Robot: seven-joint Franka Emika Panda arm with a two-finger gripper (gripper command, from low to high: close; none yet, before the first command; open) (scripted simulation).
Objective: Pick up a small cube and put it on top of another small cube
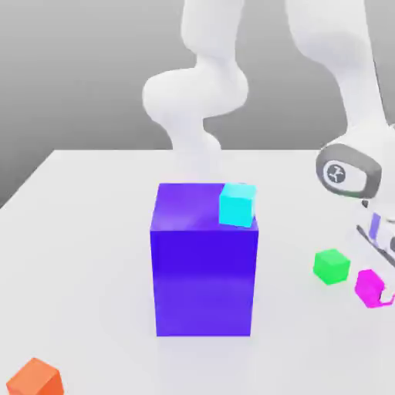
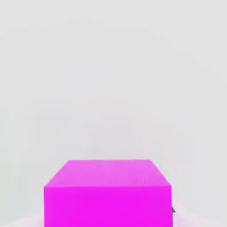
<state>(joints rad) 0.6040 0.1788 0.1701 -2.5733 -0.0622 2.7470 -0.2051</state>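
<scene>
Gripper is down at the table on the exterior view's right edge, closed tight onto the pink cube. In the exterior view a finger overlaps the cube's right side; the rest of the hand is partly cut off by the frame edge. The pink cube sits at table level, I can't tell whether it is just off the surface or resting on it. In the hand view the pink cube sits close up and squarely centred, top face and front face both visible, with bare white table behind it.

Green cube sits on the table just beside the pink one, toward the exterior view's left and slightly further back. The two are near each other but not touching; a strip of table shows between them. Nothing on top of the green cube.

Big blue-purple block stands upright mid-table, well apart from the green cube, on the exterior view's left of it. Cyan cube rests on the block's top face at its front right corner as seen in the exterior view, turned slightly relative to the block's edges.

Orange cube is at the near left corner of the exterior view, well apart from everything else.

Arm comes down from the top of the exterior view, white links curving behind the block and over to the right side.
</scene>
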